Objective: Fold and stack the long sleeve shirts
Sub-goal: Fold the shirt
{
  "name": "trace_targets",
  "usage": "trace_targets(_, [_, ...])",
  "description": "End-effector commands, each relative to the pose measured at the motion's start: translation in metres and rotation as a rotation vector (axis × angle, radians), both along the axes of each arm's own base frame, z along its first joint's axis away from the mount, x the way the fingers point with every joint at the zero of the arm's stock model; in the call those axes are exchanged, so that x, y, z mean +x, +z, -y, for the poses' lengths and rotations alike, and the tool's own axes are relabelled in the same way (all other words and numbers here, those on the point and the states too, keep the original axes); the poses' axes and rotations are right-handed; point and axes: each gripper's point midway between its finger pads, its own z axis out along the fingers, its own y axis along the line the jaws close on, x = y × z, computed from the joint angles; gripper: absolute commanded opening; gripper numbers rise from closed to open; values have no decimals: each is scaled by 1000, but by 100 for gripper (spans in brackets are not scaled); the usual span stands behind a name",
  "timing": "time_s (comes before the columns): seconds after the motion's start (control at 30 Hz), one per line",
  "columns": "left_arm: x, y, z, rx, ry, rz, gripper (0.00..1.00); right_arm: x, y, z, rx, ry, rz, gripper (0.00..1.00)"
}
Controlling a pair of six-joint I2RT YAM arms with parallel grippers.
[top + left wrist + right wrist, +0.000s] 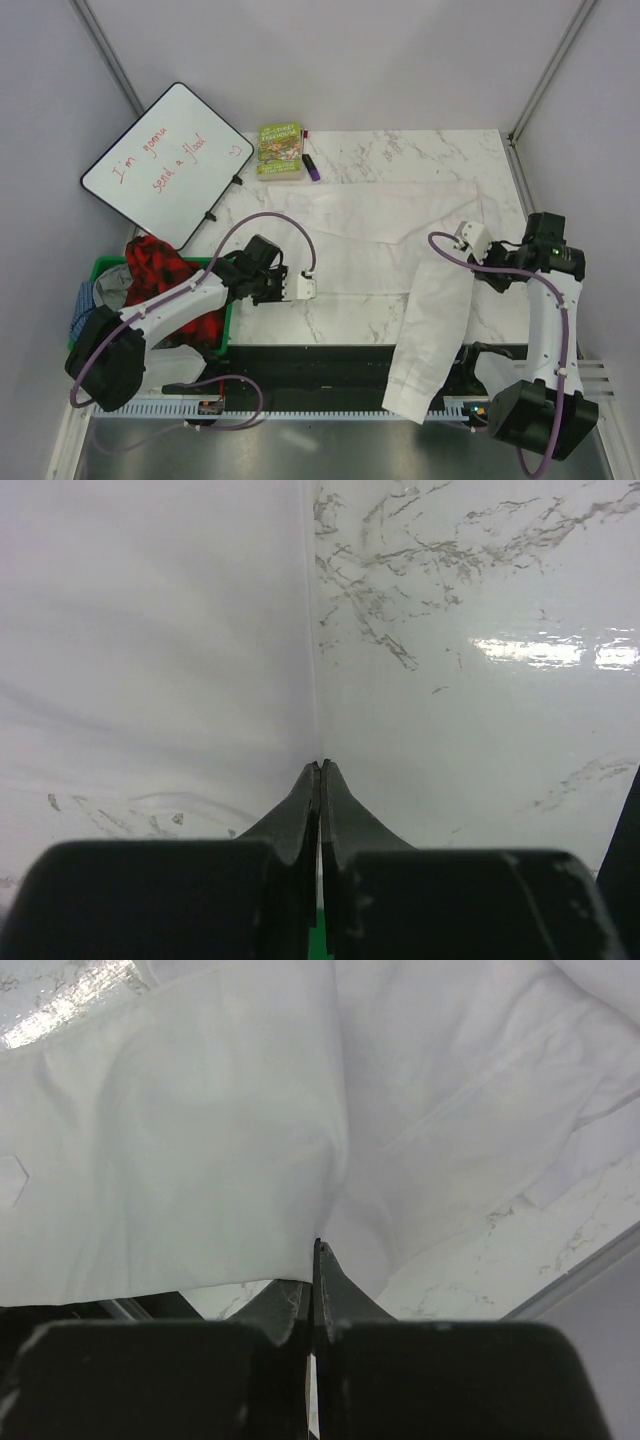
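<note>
White shirt (380, 228): light, limp, creases readily. It lies spread mid-table (420, 150), with one sleeve (430, 340) draped over the near edge. Right gripper (468, 238) pinches the cloth at the sleeve top. Left gripper (305, 288) is closed at the left hem; whether it has caught cloth is unclear. Grasp at seams or hems.

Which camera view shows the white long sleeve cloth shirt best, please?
The top external view: the whole white long sleeve cloth shirt lies spread, one sleeve hanging over the near edge. Both wrist views show only close patches of cloth and table.
</note>
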Motion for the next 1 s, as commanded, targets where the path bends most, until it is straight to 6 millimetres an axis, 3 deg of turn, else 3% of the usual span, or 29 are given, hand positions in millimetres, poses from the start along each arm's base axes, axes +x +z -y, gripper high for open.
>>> trace_targets(0.0, [3, 28, 2, -52, -12, 15, 2, 16, 38, 0, 29, -5, 82, 0])
trace_targets(0.17, [29, 45, 3, -85, 35, 34, 2, 44, 57, 3, 78, 3, 96, 0])
trace_targets(0.3, [63, 62, 12, -114, 75, 58, 2, 72, 71, 4, 118, 22, 119, 0])
trace_targets(0.7, [147, 70, 12, -125, 159, 117, 2, 146, 60, 4, 116, 50, 101, 0])
trace_targets(0.97, [175, 63, 12, -105, 157, 117, 2, 184, 41, 12, 98, 32, 101, 0])
